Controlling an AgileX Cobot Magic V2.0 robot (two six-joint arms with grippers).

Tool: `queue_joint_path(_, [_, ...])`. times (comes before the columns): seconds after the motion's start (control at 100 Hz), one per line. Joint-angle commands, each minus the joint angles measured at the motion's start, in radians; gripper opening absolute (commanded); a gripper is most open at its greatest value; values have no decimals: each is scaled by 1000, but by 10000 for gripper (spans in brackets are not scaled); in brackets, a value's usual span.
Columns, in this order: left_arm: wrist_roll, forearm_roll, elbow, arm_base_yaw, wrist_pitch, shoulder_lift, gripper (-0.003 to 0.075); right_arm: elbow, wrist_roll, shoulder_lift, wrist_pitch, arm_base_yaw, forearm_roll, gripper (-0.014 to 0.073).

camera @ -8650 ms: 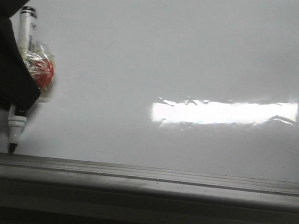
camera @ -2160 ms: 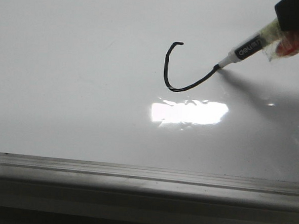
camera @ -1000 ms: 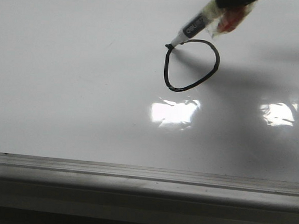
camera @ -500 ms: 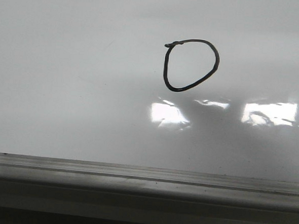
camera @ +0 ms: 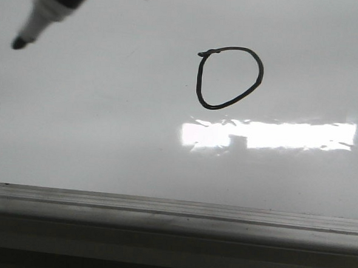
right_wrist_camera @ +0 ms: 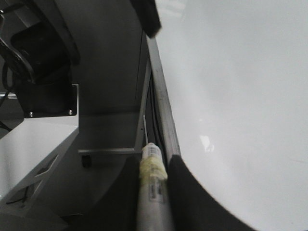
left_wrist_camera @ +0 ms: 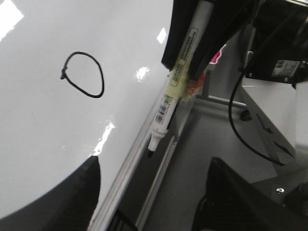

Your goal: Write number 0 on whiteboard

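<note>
The number 0 (camera: 198, 80) is a closed black loop with a small tail at its upper left, drawn on the whiteboard (camera: 106, 123) right of centre. It also shows in the left wrist view as the 0 (left_wrist_camera: 101, 79). A black-tipped marker (camera: 37, 22) hangs at the upper left of the front view, its tip off the board. My right gripper (right_wrist_camera: 153, 166) is shut on the marker (right_wrist_camera: 154, 187), beside the board's edge. My left gripper (left_wrist_camera: 154, 166) is open and holds nothing. The marker (left_wrist_camera: 178, 82) hangs beyond it over the frame.
A grey metal frame (camera: 174, 212) runs along the board's near edge. A bright glare strip (camera: 270, 135) lies below the loop. Off the board stand a white bracket (left_wrist_camera: 269, 106) with black cables and a dark box (right_wrist_camera: 43, 72).
Earlier the marker tip was closing the loop at its upper left. It then left the view, and now shows at the upper left, away from the loop. The glare strip is unbroken again.
</note>
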Motion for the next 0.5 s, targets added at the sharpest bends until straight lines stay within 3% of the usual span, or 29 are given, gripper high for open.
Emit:
queue_joint_path(0.0, [15,-81,-49,-1,-15,40,494,-35,-9,7,-103,29,18,-48])
queue_joint_path(0.22, [17,-125,-89,-1,112,131,494,-47,-9,29,-150,93,23,-48])
queue_joint_path(0.49, [43,-130,-100,-1,102,153,493,-123,-9,72,-180,170,23,-49])
